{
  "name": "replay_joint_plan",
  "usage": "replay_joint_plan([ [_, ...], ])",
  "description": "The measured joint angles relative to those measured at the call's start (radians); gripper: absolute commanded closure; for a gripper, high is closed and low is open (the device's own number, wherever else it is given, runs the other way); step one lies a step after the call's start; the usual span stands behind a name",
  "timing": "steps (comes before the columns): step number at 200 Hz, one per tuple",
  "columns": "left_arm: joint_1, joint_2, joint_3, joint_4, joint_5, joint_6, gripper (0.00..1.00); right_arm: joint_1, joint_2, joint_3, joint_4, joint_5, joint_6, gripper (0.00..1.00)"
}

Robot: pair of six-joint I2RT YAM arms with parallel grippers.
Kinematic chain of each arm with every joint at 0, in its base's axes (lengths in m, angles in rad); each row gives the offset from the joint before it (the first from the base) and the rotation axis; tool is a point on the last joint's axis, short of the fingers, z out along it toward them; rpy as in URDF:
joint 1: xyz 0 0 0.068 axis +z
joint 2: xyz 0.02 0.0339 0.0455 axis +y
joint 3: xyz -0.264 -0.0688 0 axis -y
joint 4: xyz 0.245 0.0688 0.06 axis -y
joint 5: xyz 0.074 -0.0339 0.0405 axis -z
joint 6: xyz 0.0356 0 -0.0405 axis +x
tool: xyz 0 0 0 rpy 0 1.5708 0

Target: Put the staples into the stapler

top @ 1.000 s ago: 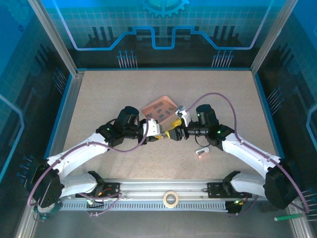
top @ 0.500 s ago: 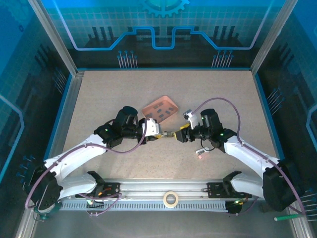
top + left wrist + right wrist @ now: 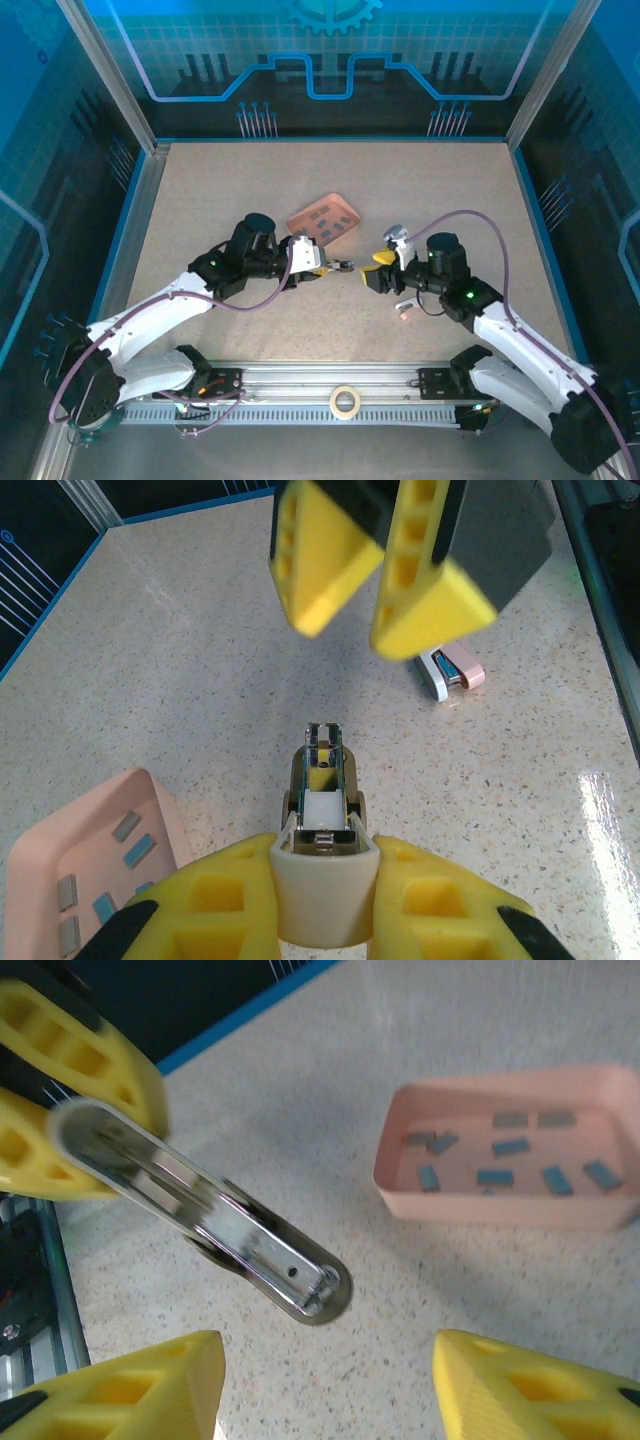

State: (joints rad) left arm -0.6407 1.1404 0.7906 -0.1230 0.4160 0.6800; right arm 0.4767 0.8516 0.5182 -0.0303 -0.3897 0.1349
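My left gripper is shut on the rounded back end of a small beige stapler, held well above the table with its metal channel pointing toward the right arm. The same stapler lies ahead of my right gripper, which is open with nothing between its fingers, a short gap from the stapler's tip. In the top view the left gripper and right gripper face each other at mid-table. The staples, several small grey strips, lie in the pink tray.
The pink tray sits just behind the two grippers. A second small stapler, pink and white, lies on the table under the right arm. A roll of tape rests on the front rail.
My right gripper has drawn back to the right, away from the stapler's tip, which it was close against a second ago. The left gripper still holds the stapler in the same place.
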Motion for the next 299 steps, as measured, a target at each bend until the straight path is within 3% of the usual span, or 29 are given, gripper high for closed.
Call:
replay_joint_plan([
  [30,0.0,0.0,0.0,0.0,0.005,0.0,0.89,0.0,0.01,0.042,-0.023,0.0,-0.033,0.44],
  [97,0.0,0.0,0.0,0.001,0.035,0.0,0.89,0.008,0.2,0.095,0.017,-0.023,-0.008,0.47],
  [197,0.003,0.001,-0.016,0.014,0.041,-0.046,0.89,0.053,0.37,0.065,0.183,-0.032,0.045,0.46],
  [250,0.001,0.001,-0.016,0.014,0.045,-0.026,0.89,0.06,0.257,0.058,0.128,0.005,-0.035,0.43],
  [299,0.0,0.001,-0.015,0.014,0.047,-0.015,0.89,0.09,0.105,0.097,-0.015,0.023,-0.303,0.46],
])
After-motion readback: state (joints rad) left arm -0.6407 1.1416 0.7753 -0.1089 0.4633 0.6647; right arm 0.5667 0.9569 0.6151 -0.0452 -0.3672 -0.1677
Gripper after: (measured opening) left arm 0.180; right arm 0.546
